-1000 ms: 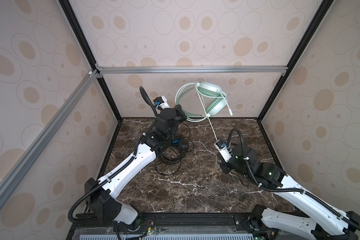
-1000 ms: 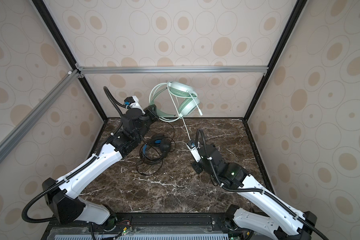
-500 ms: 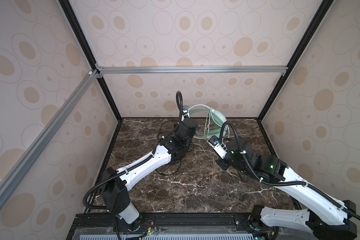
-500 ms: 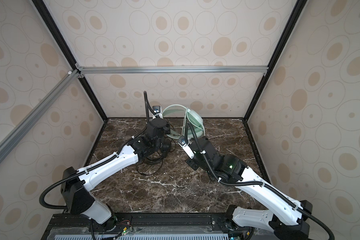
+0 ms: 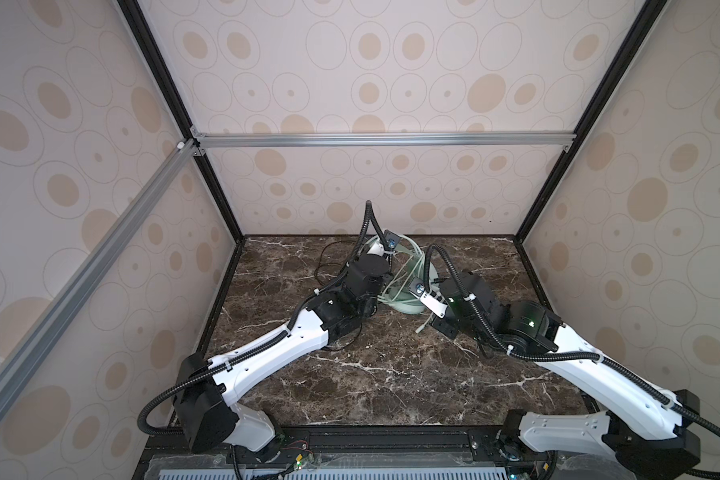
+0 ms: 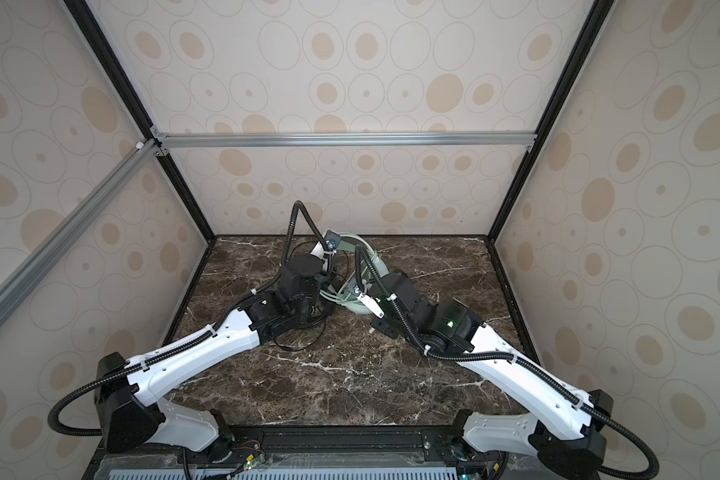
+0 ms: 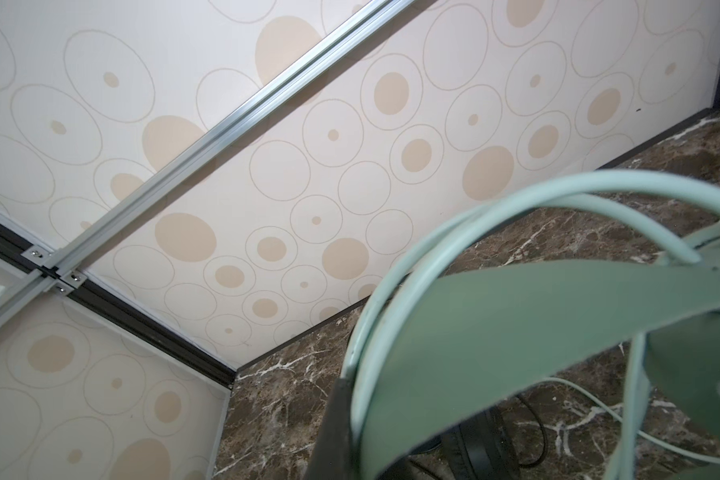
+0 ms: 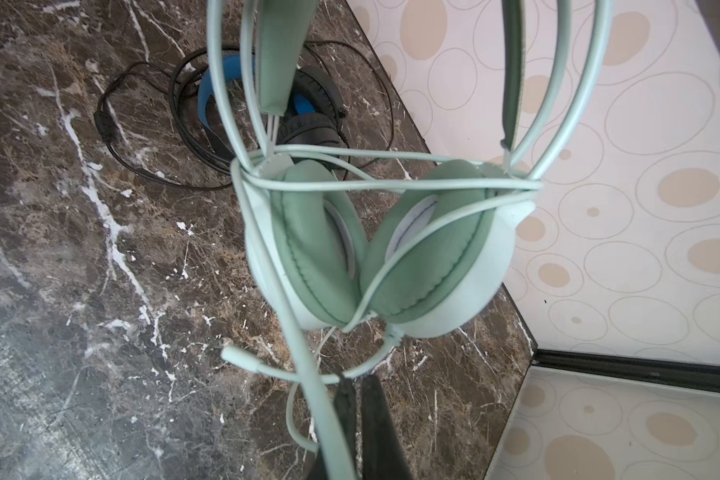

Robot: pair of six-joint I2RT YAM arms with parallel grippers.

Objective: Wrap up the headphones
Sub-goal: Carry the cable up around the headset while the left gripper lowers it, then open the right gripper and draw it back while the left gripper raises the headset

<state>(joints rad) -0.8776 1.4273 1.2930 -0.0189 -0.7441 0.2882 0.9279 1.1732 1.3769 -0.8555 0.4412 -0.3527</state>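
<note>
Right wrist view gives me the clearest look. The green headset [image 8: 433,249] hangs with its two ear cups pressed together, pads facing each other, and its pale cord [image 8: 319,407] crosses around the cups in several turns. One strand of that cord runs down past the cups into the right fingers [image 8: 377,419], which are clenched on it. Beyond the cups, the black headset [image 8: 308,124] lies on the tabletop [image 8: 80,291] with its blue inner band showing. Its thin black cord [image 8: 102,122] lies in loose loops around it.

Left wrist view shows the green headset [image 7: 516,316] very close to the lens. Its broad band meets the left fingers [image 7: 329,432], which are clenched on it.

In both top views the green headset [image 5: 408,306] [image 6: 356,308] sits between my two wrists, near the middle of the tabletop's back edge, cups low. I cannot tell whether they touch the marble. The black headset is mostly hidden under my left arm there. Only loops of its black cord [image 5: 329,250] show, toward the back-left part of the tabletop.
</note>
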